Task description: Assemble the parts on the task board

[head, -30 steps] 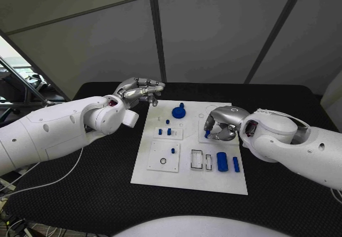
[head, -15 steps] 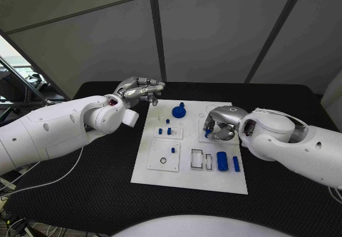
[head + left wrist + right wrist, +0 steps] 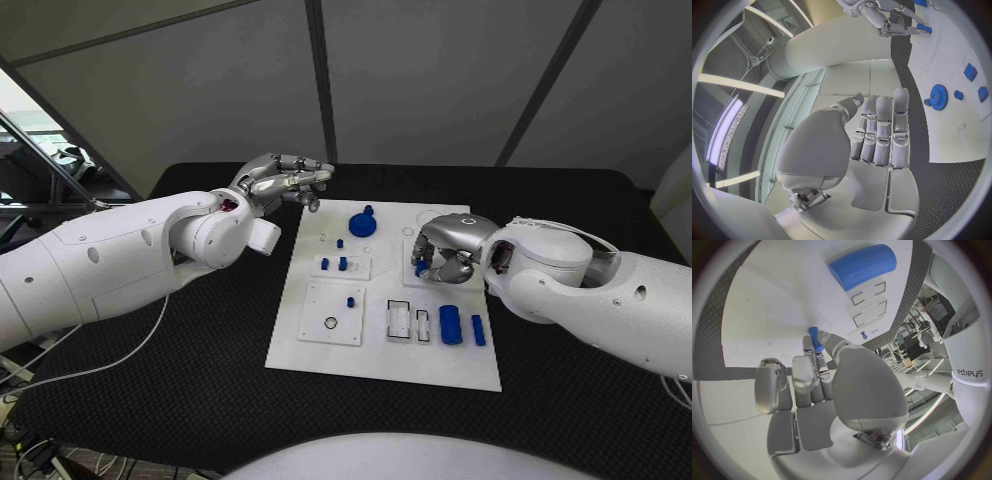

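Over the task board (image 3: 378, 355), the right hand (image 3: 444, 252) pinches a blue peg (image 3: 420, 268) upright.

Black table (image 3: 173, 400) with a mesh-like textured top filled the lower part of the head view. Grey wall panels (image 3: 418, 80) stood behind its far edge, split by dark seams. A thin white cable (image 3: 108, 362) trailed across the near left part of the table. A metal frame (image 3: 43, 165) rose beside the table's left end.
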